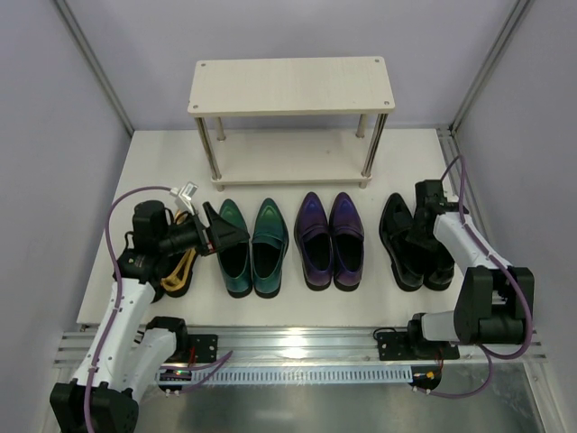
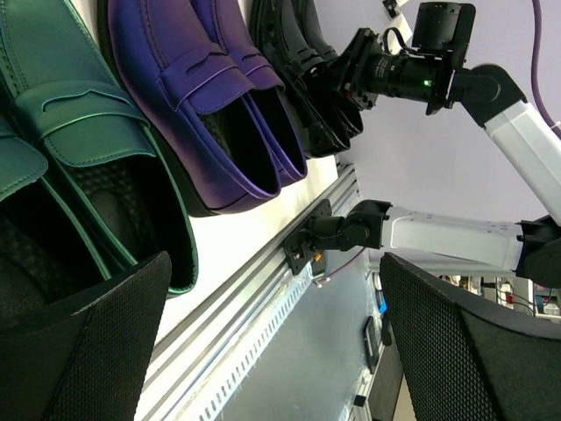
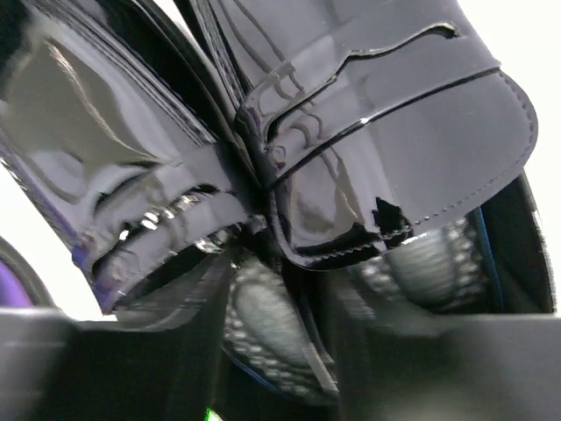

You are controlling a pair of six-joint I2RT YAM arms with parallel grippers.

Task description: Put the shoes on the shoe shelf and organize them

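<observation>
- Along the near half of the table (image 1: 379, 302), four pairs of shoes are set in one row with toes toward the far edge. The gold pair (image 1: 183, 269) lies nearest the left edge, followed by the teal pair (image 1: 251, 248), the purple pair (image 1: 331, 242) and, nearest the right edge, the black pair (image 1: 395, 225).
- At the far edge, the shoe shelf (image 1: 290, 86) is shown with both boards bare; no shoe is yet placed.
- The right gripper (image 1: 416, 242) is lowered onto the black pair at the seam where the two shoes touch. In the wrist view its fingers are dark and blurred, so it cannot be told whether the inner walls are pinched or merely flanked.
- Hazard 1: if only one glossy wall is caught, the other shoe may be left behind or dragged askew. A shallow pinch on so slick a surface may be lost during the lift.
- Hazard 2: the purple pair lies near the black pair and may be nudged if the load is swung toward the left edge.
- The left gripper (image 1: 233, 236) is spread wide and holds nothing. It is aimed at the teal pair, with its arm above the partly hidden gold pair.
- Hazard 3: the gold pair may be pushed out of line by that arm if it is lowered.
- Hazard 4: a pair carried tilted may be knocked against a shelf post or the front edge of the upper board.
</observation>
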